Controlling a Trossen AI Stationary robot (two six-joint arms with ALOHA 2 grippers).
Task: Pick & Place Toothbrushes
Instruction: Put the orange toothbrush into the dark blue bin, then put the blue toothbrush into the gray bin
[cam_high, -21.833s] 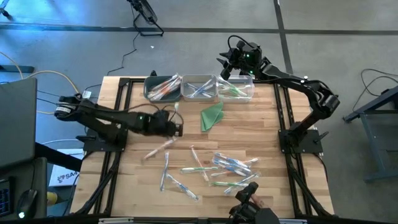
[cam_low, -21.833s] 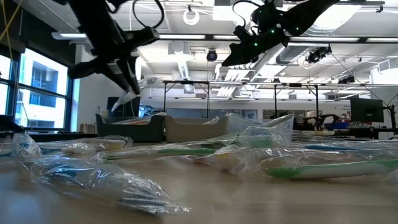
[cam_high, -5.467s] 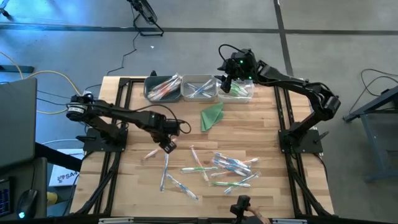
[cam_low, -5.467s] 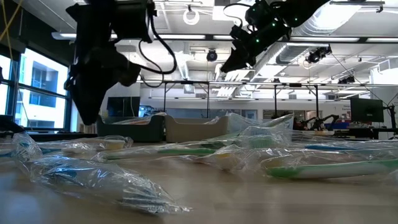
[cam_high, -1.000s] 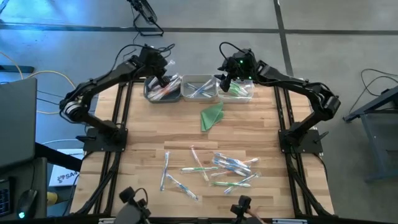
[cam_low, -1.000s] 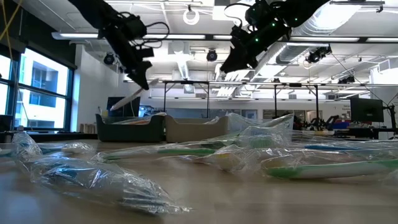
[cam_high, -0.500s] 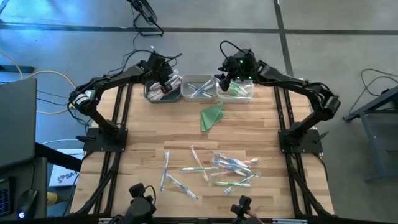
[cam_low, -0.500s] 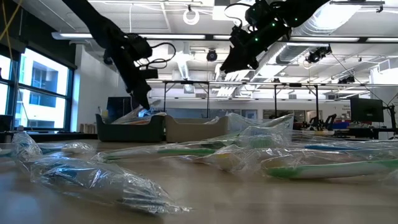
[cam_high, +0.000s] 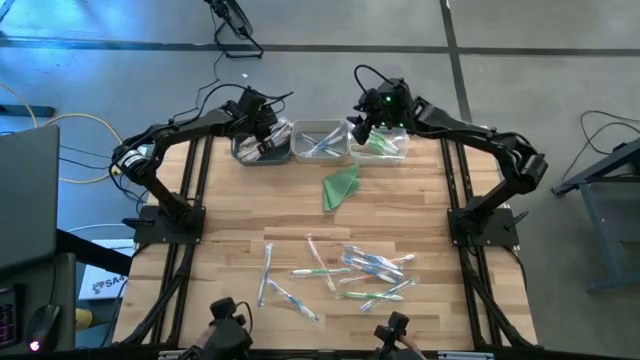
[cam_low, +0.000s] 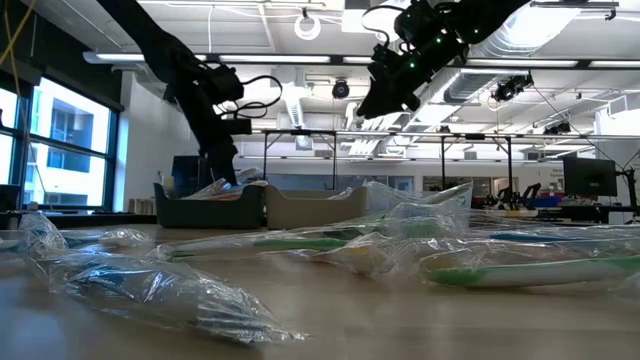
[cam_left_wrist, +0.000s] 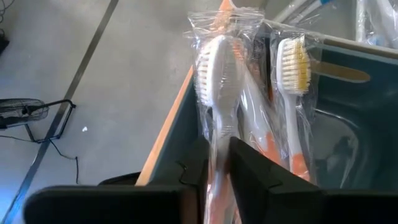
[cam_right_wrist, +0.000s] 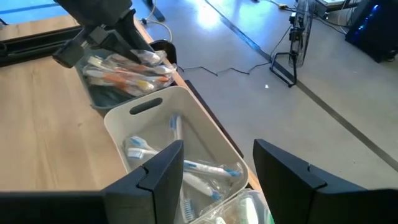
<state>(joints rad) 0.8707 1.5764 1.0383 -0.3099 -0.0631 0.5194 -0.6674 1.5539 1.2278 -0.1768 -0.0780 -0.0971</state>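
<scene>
Left tool (cam_left_wrist: 214, 163) now lower over grey bin (cam_high: 258, 152), pinching wrapped toothbrush (cam_left_wrist: 214, 93); right tool (cam_right_wrist: 214, 163) spread.

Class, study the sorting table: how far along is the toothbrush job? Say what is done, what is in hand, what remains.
Done: all three bins at the table's far edge hold wrapped brushes, the dark bin orange ones, the middle bin blue ones.
In hand: the left gripper is at the dark bin with an orange toothbrush between its fingers. The right gripper hangs open above the bins.
Left: the loose toothbrushes scattered on the table.

Left claw (cam_high: 262, 133) over orange-toothbrush bin (cam_high: 243, 153)
</scene>
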